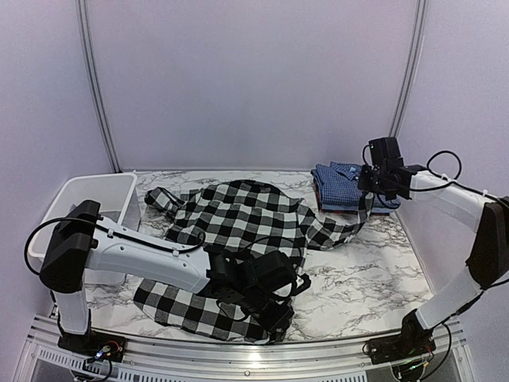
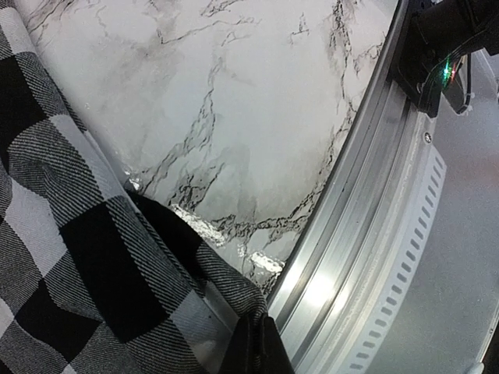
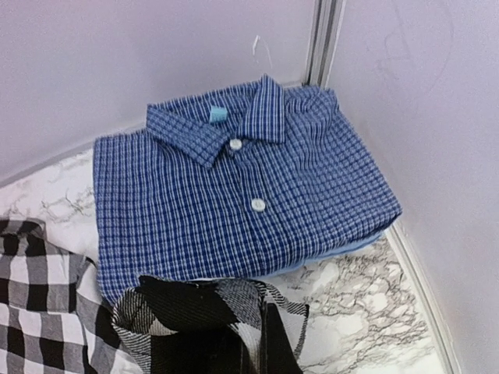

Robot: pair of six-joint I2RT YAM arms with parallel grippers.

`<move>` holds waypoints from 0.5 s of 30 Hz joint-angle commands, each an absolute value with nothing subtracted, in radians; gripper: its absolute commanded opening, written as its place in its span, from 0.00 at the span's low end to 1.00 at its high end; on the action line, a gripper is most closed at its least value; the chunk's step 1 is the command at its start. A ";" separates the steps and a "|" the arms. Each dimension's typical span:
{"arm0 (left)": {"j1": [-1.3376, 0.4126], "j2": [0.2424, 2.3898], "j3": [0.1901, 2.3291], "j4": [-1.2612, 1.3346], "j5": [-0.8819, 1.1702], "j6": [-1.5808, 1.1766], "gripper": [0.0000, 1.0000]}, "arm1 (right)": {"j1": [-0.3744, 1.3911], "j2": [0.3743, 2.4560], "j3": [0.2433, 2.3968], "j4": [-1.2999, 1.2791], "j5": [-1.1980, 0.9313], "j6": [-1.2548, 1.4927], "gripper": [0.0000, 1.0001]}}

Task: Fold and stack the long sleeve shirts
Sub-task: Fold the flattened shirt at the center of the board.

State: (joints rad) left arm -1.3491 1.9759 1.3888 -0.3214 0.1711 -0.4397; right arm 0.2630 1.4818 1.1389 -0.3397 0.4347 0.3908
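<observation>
The black-and-white check shirt (image 1: 238, 211) lies spread out across the middle of the table. My left gripper (image 1: 278, 318) is shut on its near hem by the table's front edge; in the left wrist view the left gripper (image 2: 257, 351) pinches a fold of the check cloth (image 2: 78, 257). The blue checked shirt (image 1: 338, 187) sits folded at the back right corner, collar up (image 3: 234, 195). Just in front of it my right gripper (image 1: 366, 199) is shut on the check shirt's sleeve cuff (image 3: 195, 312), the right gripper (image 3: 261, 351) showing at the bottom of the right wrist view.
A white plastic bin (image 1: 87, 207) stands at the left edge of the table. A metal rail (image 2: 351, 257) runs along the front edge, close to my left gripper. White walls close in the back and right side, next to the blue shirt.
</observation>
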 commanded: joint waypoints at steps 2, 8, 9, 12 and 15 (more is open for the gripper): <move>-1.352 1.939 1.370 -0.274 0.222 -0.420 0.00 | 0.255 1.416 1.310 -0.352 0.492 0.320 0.00; -1.356 1.951 1.374 -0.252 0.237 -0.425 0.00 | 0.256 1.410 1.403 -0.230 0.383 0.259 0.00; -1.356 1.949 1.372 -0.247 0.236 -0.427 0.00 | 0.256 1.411 1.405 -0.198 0.359 0.252 0.00; -1.356 1.933 1.363 -0.230 0.232 -0.432 0.00 | 0.255 1.426 1.403 -0.097 0.264 0.234 0.00; -1.355 1.907 1.337 -0.212 0.213 -0.446 0.00 | 0.257 1.471 1.428 -0.026 0.163 0.222 0.00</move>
State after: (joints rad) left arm -1.3502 1.9694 1.3697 -0.2508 0.2127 -0.4377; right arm 0.2630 1.4281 1.3773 -0.1783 0.3157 0.2634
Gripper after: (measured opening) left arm 0.010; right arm 0.003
